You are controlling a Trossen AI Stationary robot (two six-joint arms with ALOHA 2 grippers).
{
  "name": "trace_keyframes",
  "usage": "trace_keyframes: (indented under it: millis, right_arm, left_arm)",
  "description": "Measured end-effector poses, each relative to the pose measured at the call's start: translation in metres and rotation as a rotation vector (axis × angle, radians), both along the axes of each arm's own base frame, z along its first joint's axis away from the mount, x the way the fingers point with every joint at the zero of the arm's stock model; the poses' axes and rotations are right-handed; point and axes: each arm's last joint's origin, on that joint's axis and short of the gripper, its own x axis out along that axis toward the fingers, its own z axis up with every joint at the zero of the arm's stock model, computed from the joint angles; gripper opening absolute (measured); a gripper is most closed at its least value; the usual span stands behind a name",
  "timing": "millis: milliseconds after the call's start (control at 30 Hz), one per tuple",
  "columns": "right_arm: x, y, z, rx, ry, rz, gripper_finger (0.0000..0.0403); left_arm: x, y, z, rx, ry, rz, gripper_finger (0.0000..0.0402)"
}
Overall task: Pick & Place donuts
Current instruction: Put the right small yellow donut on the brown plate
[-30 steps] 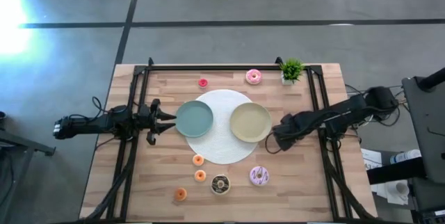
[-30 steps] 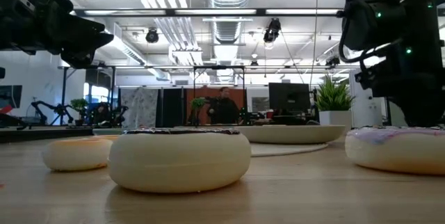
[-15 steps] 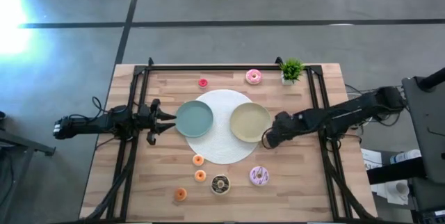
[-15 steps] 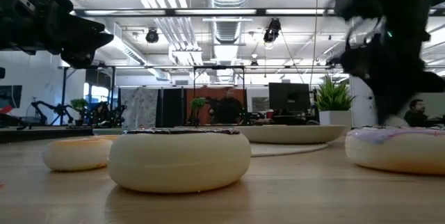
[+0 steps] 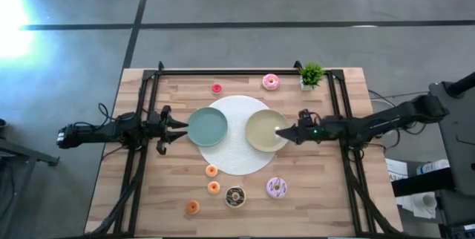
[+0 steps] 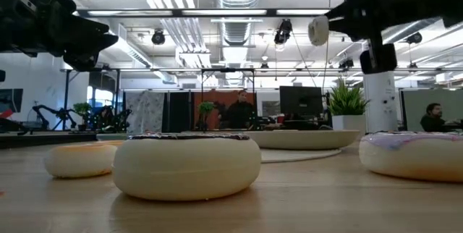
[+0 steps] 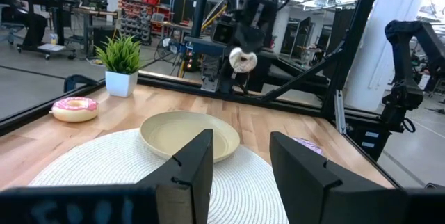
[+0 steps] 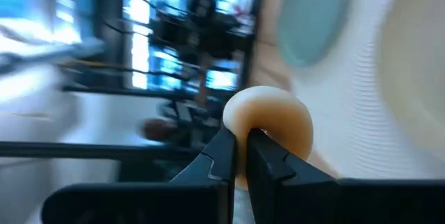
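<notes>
Wooden table, pale donut over yellow-green plate

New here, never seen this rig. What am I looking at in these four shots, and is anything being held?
It is a two-armed robot at a wooden table, filmed from four cameras: one overhead, one at table-top height, and one on each wrist.

On the table lie a white round mat bearing a blue-grey plate and a yellow-green plate, a small potted plant, and toy donuts: a pink-iced donut, a lilac donut, a chocolate donut and some tiny ones.

The right gripper is shut on a small pale donut, held in the air at the yellow-green plate's edge. The left gripper waits open and empty beside the blue-grey plate.
</notes>
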Motion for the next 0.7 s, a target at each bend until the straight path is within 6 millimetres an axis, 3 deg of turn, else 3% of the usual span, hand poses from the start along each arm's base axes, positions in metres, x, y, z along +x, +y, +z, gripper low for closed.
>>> trace_keyframes:
  millis: [233,367,467,567,700]
  right_arm:
    - [-0.004,-0.003,-0.003,0.057,-0.217,-0.072,0.0013]
    - [0.003,-0.002,-0.001,0.055,-0.218,-0.092,0.0013]
    - [0.013,-0.001,0.006,0.044,-0.226,-0.092,0.0013]
    - [0.027,0.0,0.013,0.032,-0.225,-0.095,0.0013]
    - [0.046,-0.002,0.021,0.028,-0.229,-0.098,0.0013]
  left_arm:
    - [0.0,0.0,0.004,-0.004,-0.042,0.011,0.0117]
    - [-0.002,0.001,0.02,-0.542,-0.228,-0.024,0.0117]
    - [-0.005,0.005,0.03,-0.83,-0.387,0.026,0.0117]
    - [-0.007,0.007,0.034,-0.966,-0.485,0.064,0.0117]
    - [-0.01,0.015,0.033,-1.0,-0.62,0.333,0.0117]
